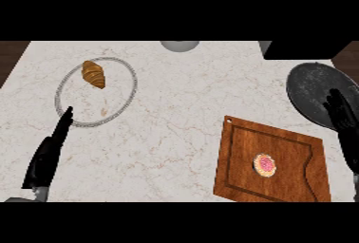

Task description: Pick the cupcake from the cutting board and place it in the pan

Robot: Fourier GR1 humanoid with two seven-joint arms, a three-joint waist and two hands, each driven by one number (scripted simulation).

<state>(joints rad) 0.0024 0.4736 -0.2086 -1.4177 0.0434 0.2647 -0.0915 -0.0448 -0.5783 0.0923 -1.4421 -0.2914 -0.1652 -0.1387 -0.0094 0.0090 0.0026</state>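
Cupcake (264,164), one only, pink on top, sitting on the wooden cutting board (242,156), near the board's middle and inside its carved groove, apart from every board edge. One cutting board, lying turned at an angle on the right part of the marble bench (182,104), its lower edge near the front of the view, a small hole at its upper left corner. One dark round pan (308,88), just above and right of the board, close to the right edge of the bench, with a narrow strip of bench between board and pan. Right hand (341,113) over the lower right part of the pan, fingers straight and pointing up, holding nothing. Left hand (51,154) at the lower left, fingers straight, tips just touching the rim of the clear plate (130,76), also holding nothing. One plate, at the upper left, with one croissant (93,73) in its upper part. Wide bare marble in the middle, between plate and board. One grey round object (179,45) cut by the far edge, and one black block (305,49) at the far right corner.
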